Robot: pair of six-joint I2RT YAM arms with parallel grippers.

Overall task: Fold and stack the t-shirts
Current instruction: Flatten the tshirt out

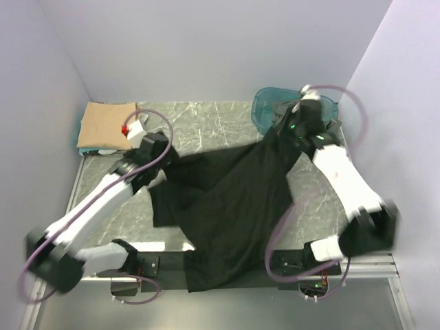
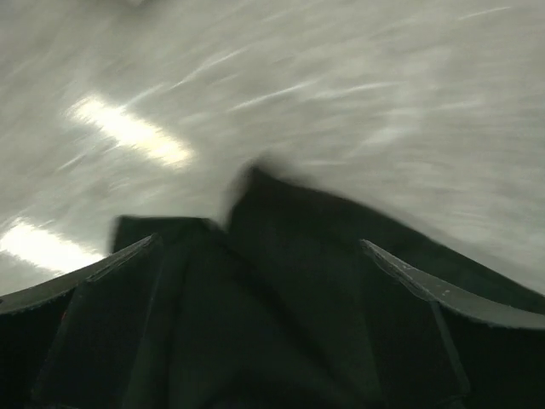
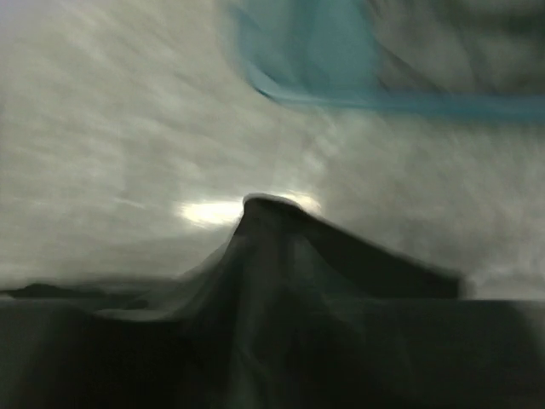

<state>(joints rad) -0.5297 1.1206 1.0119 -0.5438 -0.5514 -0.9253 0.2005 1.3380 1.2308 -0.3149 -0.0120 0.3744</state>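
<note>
With the black t-shirt (image 1: 234, 199) sprawled across the table (image 1: 206, 113), we need to close the parted fingers (image 2: 111, 266) of the left gripper (image 2: 260, 243) deep on its edge and pull evenly against the right gripper (image 1: 287, 127), whose cloth-hidden grip we cannot tell.

Three plain walls (image 1: 206, 48), pale lavender-white and unmarked, closed the space in at the back and on both sides. The table (image 1: 206, 120) had a grey-green marbled top with thin white veins. A silver metal rail (image 1: 78, 180) ran along its left edge. Light lay evenly on the walls, without hard shadows. In the two wrist views, both blurred, it glared off the tabletop in bright white patches (image 2: 136, 136).
</note>
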